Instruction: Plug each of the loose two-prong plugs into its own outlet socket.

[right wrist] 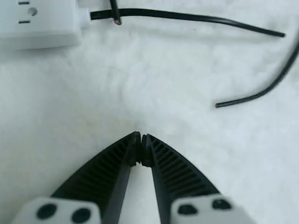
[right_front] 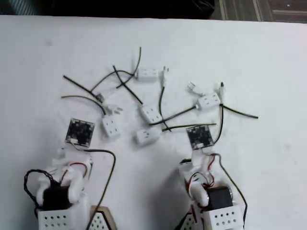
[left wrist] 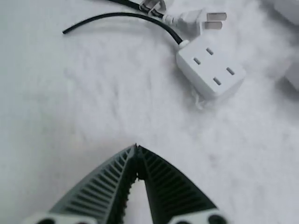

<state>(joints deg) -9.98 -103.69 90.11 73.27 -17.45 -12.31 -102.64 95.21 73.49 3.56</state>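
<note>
Left gripper [left wrist: 137, 150]: hovering over the table [right_front: 268, 158], tips pressed together, pinching nothing.
Right gripper [right wrist: 140, 139]: hovering low too, tips meeting, holding nothing.
Sockets [right_front: 151, 113]: lying scattered mid-table, beyond both grippers.
Plugs [right_front: 164, 74]: lying loose beside the sockets.
Cords [right_front: 79, 86]: crossing one another among the sockets, one loose end lying ahead of the right gripper.

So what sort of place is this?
Likely a robotics lab bench: two small arms at a white table, with loose sockets and plugs on cut cables, laid out as practice pieces.
</note>
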